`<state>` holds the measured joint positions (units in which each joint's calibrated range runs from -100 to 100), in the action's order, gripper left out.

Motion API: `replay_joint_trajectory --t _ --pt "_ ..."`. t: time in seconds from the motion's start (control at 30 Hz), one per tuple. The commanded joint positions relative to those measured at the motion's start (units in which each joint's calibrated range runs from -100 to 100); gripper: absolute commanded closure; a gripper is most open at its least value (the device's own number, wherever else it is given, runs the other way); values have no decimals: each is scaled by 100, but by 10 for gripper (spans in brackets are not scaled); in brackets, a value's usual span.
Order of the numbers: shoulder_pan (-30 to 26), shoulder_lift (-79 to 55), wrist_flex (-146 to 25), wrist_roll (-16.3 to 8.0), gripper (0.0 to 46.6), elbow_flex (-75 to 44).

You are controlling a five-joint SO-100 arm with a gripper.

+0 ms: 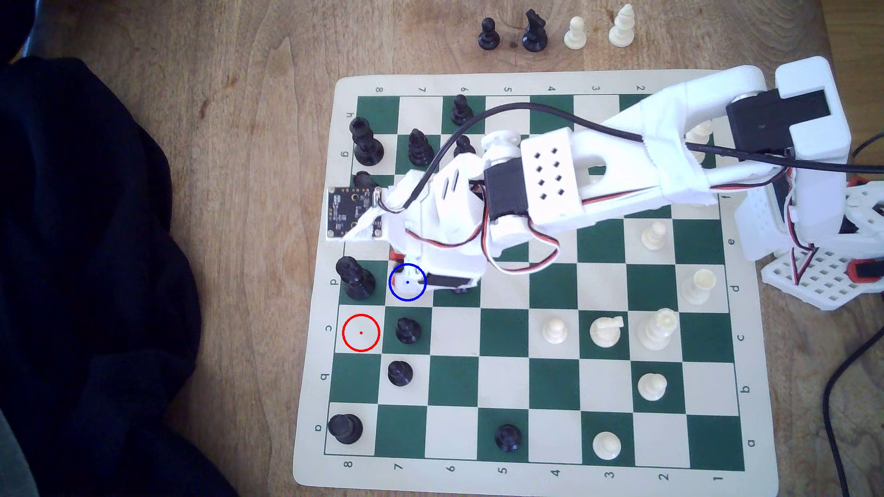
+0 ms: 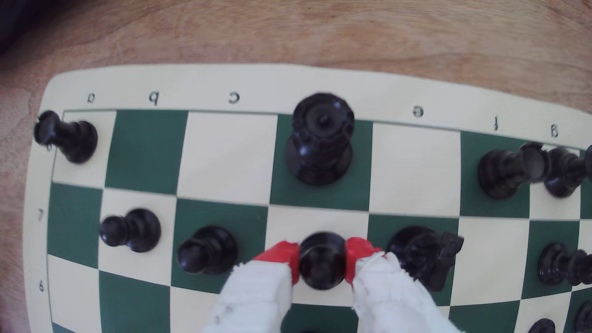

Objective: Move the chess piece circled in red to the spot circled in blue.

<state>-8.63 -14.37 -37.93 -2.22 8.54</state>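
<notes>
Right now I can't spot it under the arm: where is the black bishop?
In the wrist view the black bishop sits between the gripper tips, over a cream square, flanked by a black pawn and the black knight.

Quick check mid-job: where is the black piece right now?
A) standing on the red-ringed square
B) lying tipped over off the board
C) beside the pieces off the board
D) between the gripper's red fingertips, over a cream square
D: the wrist view shows the gripper with its red tips on either side of the piece, over a cream square.
</notes>
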Motion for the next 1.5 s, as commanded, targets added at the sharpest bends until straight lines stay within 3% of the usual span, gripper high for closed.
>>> replay_joint_trajectory --t 0.0,0.17,0.8,1.03,1.17,1.47 --pt "14 215 -7 10 341 -410" --pt "38 758 -368 -10 313 -346" --pt "69 3636 -2194 -54 295 261" --pt "77 5130 -2391 -73 296 1947" --pt "-56 6479 -2432 -39 298 3507" --pt "194 8958 -1318 132 407 6417"
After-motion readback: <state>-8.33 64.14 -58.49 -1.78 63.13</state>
